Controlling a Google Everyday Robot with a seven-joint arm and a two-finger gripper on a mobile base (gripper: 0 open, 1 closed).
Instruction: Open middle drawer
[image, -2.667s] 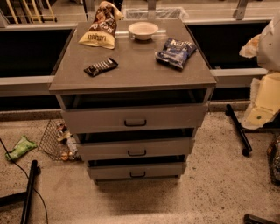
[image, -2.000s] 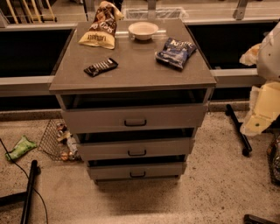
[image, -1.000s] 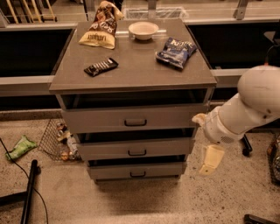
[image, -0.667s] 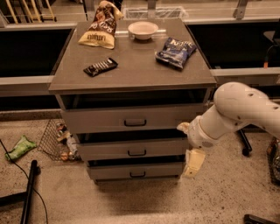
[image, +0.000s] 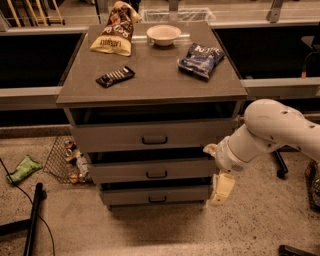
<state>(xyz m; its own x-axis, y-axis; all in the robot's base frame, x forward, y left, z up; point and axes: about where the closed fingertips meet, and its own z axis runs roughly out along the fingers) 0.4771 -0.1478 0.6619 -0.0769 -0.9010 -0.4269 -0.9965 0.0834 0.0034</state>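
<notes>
A grey cabinet (image: 150, 82) has three flat drawer fronts, each with a small dark bar handle. The middle drawer (image: 125, 170) sits between the taller top drawer (image: 115, 137) and the shorter bottom drawer (image: 130, 195). Its handle (image: 156, 174) is at the centre of its front. All three drawers show dark gaps above them. My gripper (image: 221, 186) hangs from the white arm (image: 270, 132) at the cabinet's right front corner. It is level with the middle and bottom drawers, to the right of the handle and apart from it.
On the cabinet top lie a yellow chip bag (image: 114, 35), a white bowl (image: 163, 34), a blue chip bag (image: 201, 60) and a dark snack bar (image: 115, 76). A wire basket of trash (image: 67, 160), a green packet (image: 22, 169) and a black pole (image: 33, 220) lie on the floor at left.
My arm has swung in from the right edge and lowered the gripper to the cabinet's right front corner. The drawers have not moved.
</notes>
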